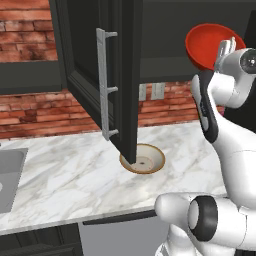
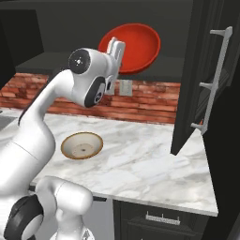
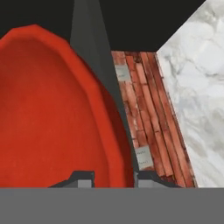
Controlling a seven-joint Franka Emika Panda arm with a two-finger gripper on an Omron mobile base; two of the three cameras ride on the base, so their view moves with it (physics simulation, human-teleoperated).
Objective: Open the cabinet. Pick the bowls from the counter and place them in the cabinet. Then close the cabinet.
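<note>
Red bowl (image 2: 133,47) pinched at its rim by our gripper (image 3: 113,177), apparently before the open cabinet (image 1: 112,75); tan bowl (image 1: 144,159) far below. Next: advance, release inside.

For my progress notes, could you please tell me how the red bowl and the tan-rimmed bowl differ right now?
The red bowl is glossy plain red; the tan-rimmed bowl is cream and speckled inside. The red bowl is held up at the cabinet opening by the gripper, pinched at its rim; the tan-rimmed bowl rests on the counter. The red bowl is steeply tilted; the tan-rimmed one sits flat. Both are shallow and round.
</note>
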